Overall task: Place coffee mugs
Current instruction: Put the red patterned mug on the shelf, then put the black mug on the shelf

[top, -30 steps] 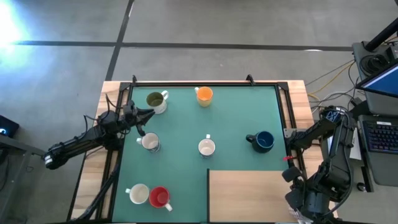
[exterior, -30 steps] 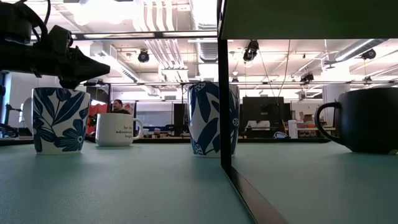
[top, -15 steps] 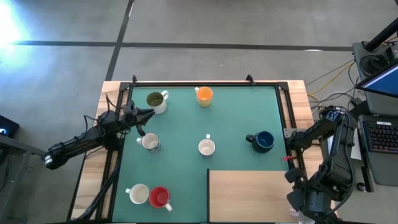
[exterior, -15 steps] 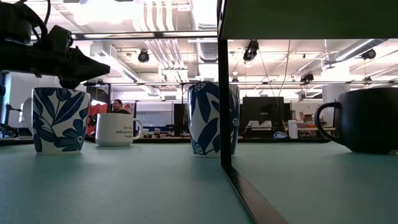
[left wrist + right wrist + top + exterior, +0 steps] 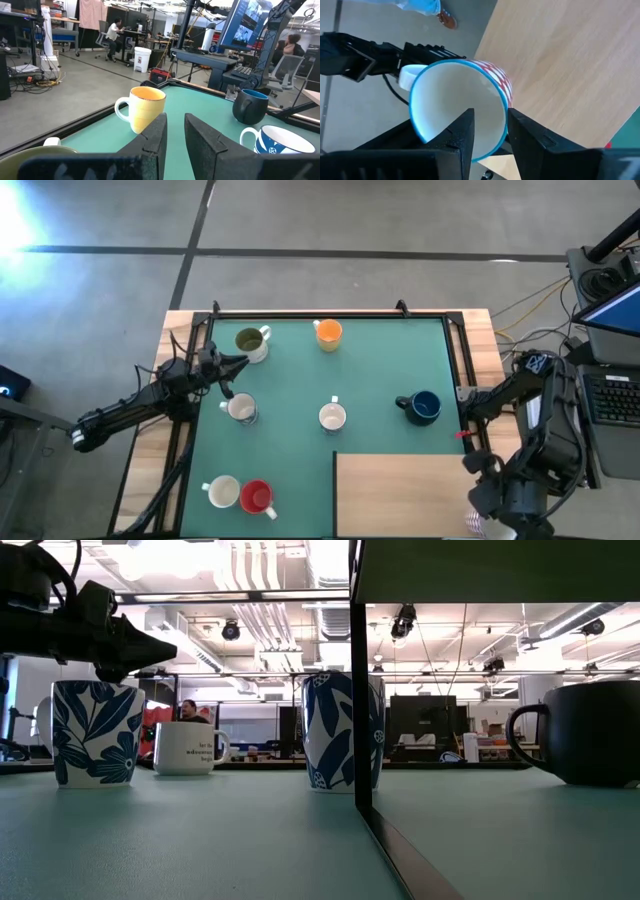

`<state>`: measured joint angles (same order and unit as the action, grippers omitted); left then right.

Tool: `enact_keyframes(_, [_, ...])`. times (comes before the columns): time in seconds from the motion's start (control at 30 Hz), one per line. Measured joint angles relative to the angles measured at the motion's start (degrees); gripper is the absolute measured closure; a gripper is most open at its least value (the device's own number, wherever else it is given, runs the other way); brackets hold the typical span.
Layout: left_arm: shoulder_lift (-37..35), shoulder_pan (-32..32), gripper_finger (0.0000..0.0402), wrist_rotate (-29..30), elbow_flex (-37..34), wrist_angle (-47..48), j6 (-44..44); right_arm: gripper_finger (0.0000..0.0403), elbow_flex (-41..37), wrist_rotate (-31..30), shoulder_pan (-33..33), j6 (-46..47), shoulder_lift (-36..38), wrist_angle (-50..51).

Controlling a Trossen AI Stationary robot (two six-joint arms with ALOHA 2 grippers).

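Seven mugs stand on their bases on the green mat (image 5: 380, 360): olive-inside (image 5: 250, 341), orange (image 5: 327, 333), two white (image 5: 240, 409) (image 5: 332, 417), dark blue (image 5: 423, 407), and white (image 5: 222, 492) beside red (image 5: 257, 497). My left gripper (image 5: 236, 364) is slightly open and empty above the mat's left side, between the olive-inside mug and a white one. My right gripper (image 5: 490, 132) is shut on a white mug with a blue rim and red pattern (image 5: 455, 105) off the table's near right corner (image 5: 478, 523). My right gripper pinches the mug's wall at the rim (image 5: 502, 117), one finger inside (image 5: 462, 132) and one outside (image 5: 520, 132). The mug's mouth faces the wrist camera and its handle (image 5: 407, 75) is on the side away from the fingers. It hangs beside the wooden board's edge.
A wooden board (image 5: 400, 495) covers the table's near right part. A black frame runs round the mat; its post (image 5: 355, 680) shows in the low view. Desks, a laptop and cables stand beyond the right edge (image 5: 610, 330). People sit in the room behind.
My right arm has swung a little toward the table's right edge at the near right corner, still holding the mug. The left arm and the mugs on the mat have stayed where they were.
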<state>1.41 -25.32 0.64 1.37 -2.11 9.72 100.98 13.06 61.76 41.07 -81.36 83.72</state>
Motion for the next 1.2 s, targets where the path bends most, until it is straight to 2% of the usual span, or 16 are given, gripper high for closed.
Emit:
enact_keyframes(0.87, [0.00,-0.01,0.0352,0.00,0.00,0.00,0.00,0.0299,4.65,-7.71,-0.35,-0.40,0.37,3.19])
enact_keyframes(1.2, [0.00,-0.02,0.0352,0.00,0.00,0.00,0.00,0.0305,5.12,-26.71,-5.08,-2.33,1.21,6.35])
